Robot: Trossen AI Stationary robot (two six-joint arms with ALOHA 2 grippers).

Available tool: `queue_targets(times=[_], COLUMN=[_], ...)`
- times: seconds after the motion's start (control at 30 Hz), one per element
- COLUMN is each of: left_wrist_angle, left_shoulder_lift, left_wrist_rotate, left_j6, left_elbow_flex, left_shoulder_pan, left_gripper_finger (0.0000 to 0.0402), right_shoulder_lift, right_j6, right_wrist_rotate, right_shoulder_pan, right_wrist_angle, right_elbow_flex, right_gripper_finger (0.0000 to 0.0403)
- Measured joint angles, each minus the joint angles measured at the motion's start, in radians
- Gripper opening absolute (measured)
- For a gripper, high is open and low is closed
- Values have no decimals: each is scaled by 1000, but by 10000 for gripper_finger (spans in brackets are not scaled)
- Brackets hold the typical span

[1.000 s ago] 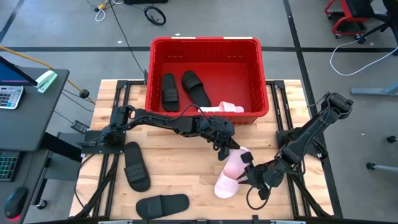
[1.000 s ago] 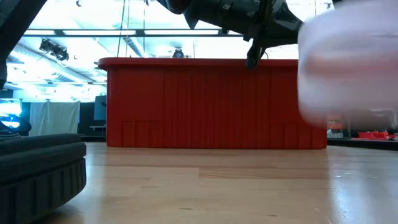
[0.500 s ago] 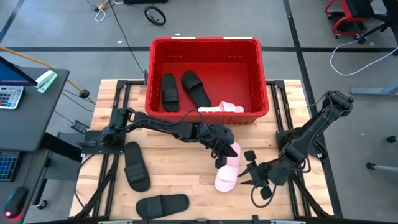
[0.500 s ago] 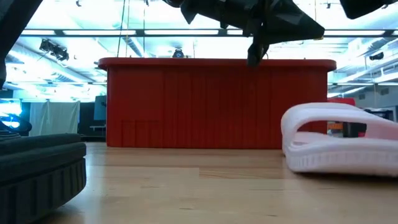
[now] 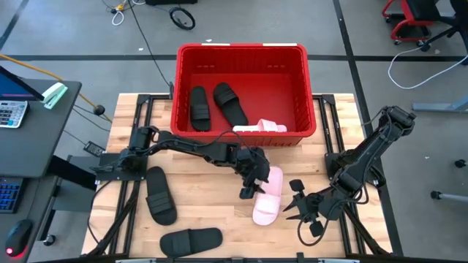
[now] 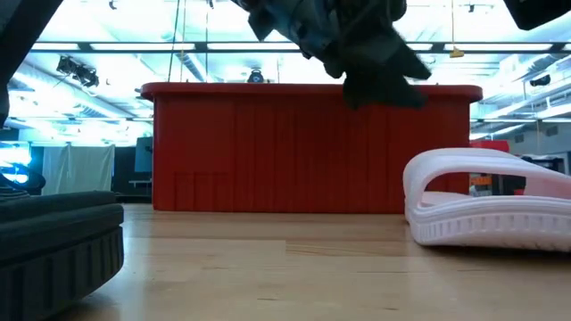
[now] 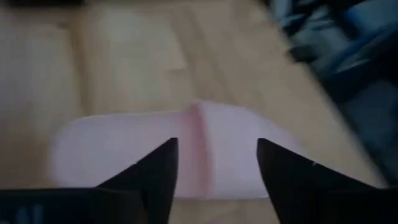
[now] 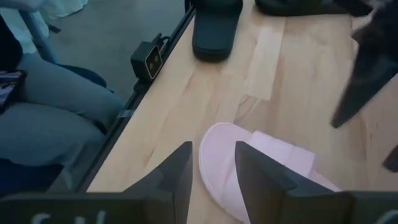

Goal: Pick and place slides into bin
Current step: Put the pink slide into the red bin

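Note:
A pale pink slide (image 5: 267,197) (image 6: 486,209) lies on its sole on the wooden table, in front of the red bin (image 5: 241,52). My left gripper (image 5: 251,184) (image 7: 217,168) hangs open just above the slide's left side, one finger on either side of the strap's edge. My right gripper (image 5: 295,205) (image 8: 217,171) stands open at the slide's right, a little apart from it. The bin holds two black slides (image 5: 199,107) (image 5: 231,103), and a second pink slide (image 5: 260,128) leans at its near wall. Two more black slides (image 5: 161,194) (image 5: 191,239) rest on the table at the near left.
Black arm mounts (image 5: 124,161) (image 5: 344,157) flank the table. A desk with a calculator (image 5: 11,113) stands off the left side. In the right wrist view a seated person's grey trouser leg (image 8: 50,124) shows beside the table edge, next to a small black box (image 8: 149,59).
The pink slide, held up in the air a second ago, has come down and now lies flat on the table. My right gripper has let go of it and drawn back a little toward the table's right edge. My left gripper has opened over the slide.

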Motion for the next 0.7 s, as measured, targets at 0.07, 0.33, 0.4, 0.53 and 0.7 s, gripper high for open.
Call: queue_targets(times=[0.07,0.33,0.4,0.53,0.7], left_wrist_angle=[40,167,173,164,160], left_shoulder_lift=[19,127,124,122,163], left_wrist_rotate=[59,63,65,84,101], left_j6=[-57,-93,-97,-178,-193], left_elbow_flex=[1,-1,0,0,0], left_shoulder_pan=[4,4,15,28,5], left_gripper_finger=[245,254,251,247,243], right_shoulder_lift=[0,0,0,1,1], right_j6=[0,0,0,-1,-2], right_wrist_rotate=[0,1,1,0,1], right_shoulder_pan=[0,-1,-1,-1,-1], right_wrist_angle=[1,-10,-10,-10,-11], right_elbow_flex=[0,0,0,0,0], right_gripper_finger=[126,126,126,126,126])
